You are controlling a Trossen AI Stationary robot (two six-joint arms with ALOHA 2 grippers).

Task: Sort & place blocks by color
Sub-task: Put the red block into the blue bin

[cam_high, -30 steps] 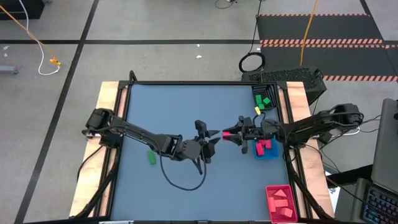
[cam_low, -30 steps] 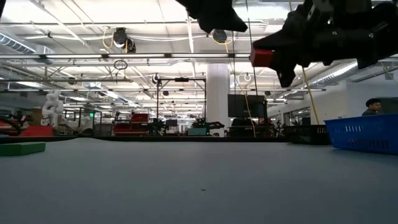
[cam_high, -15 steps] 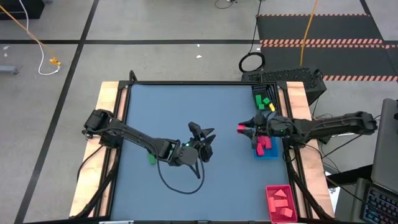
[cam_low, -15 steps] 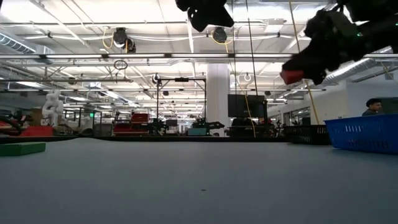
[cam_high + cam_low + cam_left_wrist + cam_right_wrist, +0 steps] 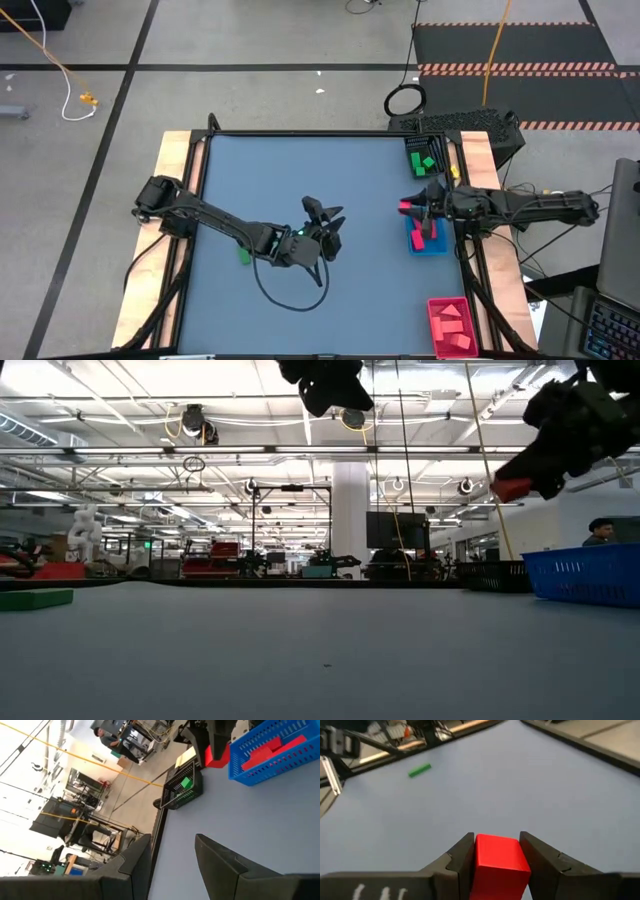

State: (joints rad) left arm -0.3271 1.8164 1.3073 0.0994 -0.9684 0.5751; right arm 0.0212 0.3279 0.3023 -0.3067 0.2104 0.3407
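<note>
Table: blue-grey mat [image 5: 300, 170] inside a dark frame, wooden strips along both sides.
Red tray [image 5: 451, 325]: near right corner of the table, red blocks inside.
Green block [image 5: 243, 254]: lies flat on the mat, left of centre, just beside the left arm.
Left gripper [image 5: 325, 215]: raised over mid-table, fingers parted, nothing between them.
Right gripper [image 5: 495, 851]: raised at the blue tray's inner edge, fingers closed against both sides of a red block [image 5: 500, 862].
Blue tray [image 5: 428, 245]: right edge of the mat, red pieces in it.
Black tray [image 5: 424, 160]: far right, green blocks inside.
Person [image 5: 600, 530]: in the room beyond, right side in the low view.
</note>
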